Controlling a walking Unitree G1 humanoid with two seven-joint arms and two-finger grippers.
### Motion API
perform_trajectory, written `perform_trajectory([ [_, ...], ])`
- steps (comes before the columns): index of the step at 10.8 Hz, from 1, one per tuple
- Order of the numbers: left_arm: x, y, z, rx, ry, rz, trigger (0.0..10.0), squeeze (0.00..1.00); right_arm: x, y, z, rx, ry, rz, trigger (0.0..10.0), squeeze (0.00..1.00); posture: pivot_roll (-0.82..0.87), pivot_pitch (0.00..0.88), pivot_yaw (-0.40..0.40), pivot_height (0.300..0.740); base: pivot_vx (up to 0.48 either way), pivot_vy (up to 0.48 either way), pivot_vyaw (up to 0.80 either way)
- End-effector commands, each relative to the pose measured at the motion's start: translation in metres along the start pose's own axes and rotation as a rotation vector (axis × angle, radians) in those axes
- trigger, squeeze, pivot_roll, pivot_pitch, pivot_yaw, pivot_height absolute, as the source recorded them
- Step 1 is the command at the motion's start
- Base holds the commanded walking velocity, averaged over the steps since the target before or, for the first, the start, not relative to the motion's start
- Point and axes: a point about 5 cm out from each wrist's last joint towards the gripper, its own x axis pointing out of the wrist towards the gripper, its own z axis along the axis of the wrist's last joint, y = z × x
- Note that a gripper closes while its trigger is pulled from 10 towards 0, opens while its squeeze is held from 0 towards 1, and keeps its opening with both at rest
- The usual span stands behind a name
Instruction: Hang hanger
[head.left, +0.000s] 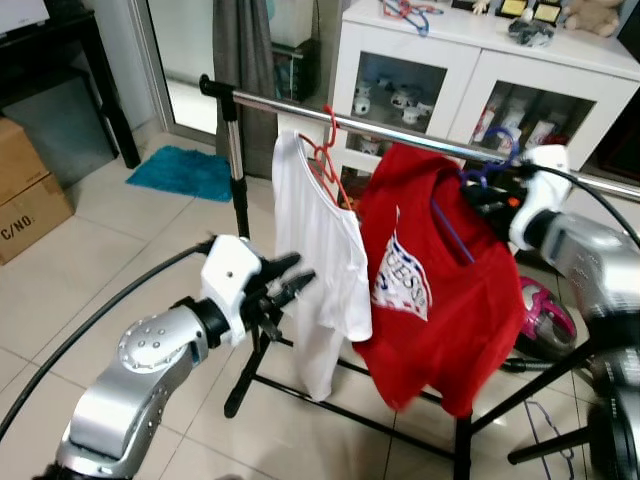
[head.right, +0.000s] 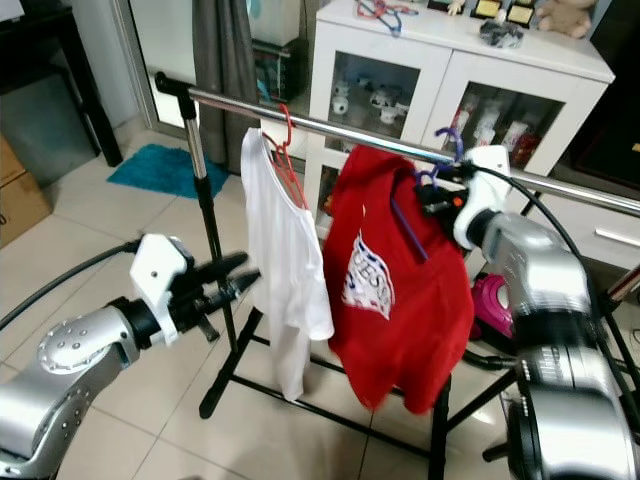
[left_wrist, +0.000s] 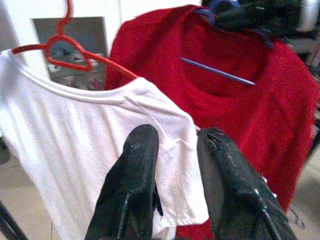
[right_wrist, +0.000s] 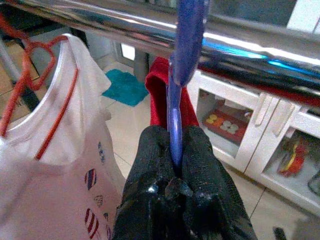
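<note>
Our R gripper (right_wrist: 175, 165) is clamped on the blue hanger (right_wrist: 182, 60), its hook right at the rail (right_wrist: 260, 52) above the fingers; red shirt (head.left: 430, 290) hangs below it; L gripper (left_wrist: 177, 150), fingers apart, sits just before the white shirt (left_wrist: 75, 135), holding nothing.

Printed in black on the cardboard box (head.left: 28, 205) at the far left: "C/NO.", cut off by the frame edge. On the chest of the red T-shirt (head.left: 425, 290), dark lettering over a striped print, partly folded into the cloth; letters resembling "HES" can be made out, the rest too creased to read. Small packages behind the glass doors of the white cabinet (head.left: 520, 85) at the far side too small and blurred to read.
</note>
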Motion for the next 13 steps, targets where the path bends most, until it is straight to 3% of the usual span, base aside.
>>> perform_trajectory([
  [1, 0.001, 0.0, 0.001, 0.005, -0.007, 0.045, 10.0, 0.0, -0.009, 0.009, 0.005, -0.01, -0.03, 0.009, 0.0, 0.0, -0.02, 0.0, -0.08, 0.74, 0.0, 0.0, 0.0],
  [3, 0.0, 0.001, -0.002, 0.011, 0.007, 0.094, 10.0, 0.0, -0.025, 0.035, -0.017, 0.022, -0.009, -0.007, 0.0, 0.0, -0.01, 0.0, -0.085, 0.74, 0.0, 0.0, 0.0],
  [6, 0.0, 0.002, -0.004, 0.022, 0.022, 0.113, 10.0, 0.0, -0.041, 0.059, -0.047, 0.132, -0.014, -0.119, 0.0, 0.0, -0.01, 0.0, -0.084, 0.74, 0.0, 0.0, 0.0],
  [8, 0.002, 0.002, -0.004, 0.021, 0.02, 0.112, 10.0, 0.0, -0.048, 0.069, -0.053, 0.178, -0.015, -0.179, 0.0, 0.0, -0.02, 0.0, -0.082, 0.74, -0.137, 0.0, 0.0],
  [13, 0.002, 0.002, -0.004, 0.022, 0.015, 0.116, 10.0, 0.0, -0.048, 0.083, -0.051, 0.137, -0.026, -0.154, 0.0, 0.0, -0.01, 0.0, -0.091, 0.74, -0.286, 0.0, 0.0],
])
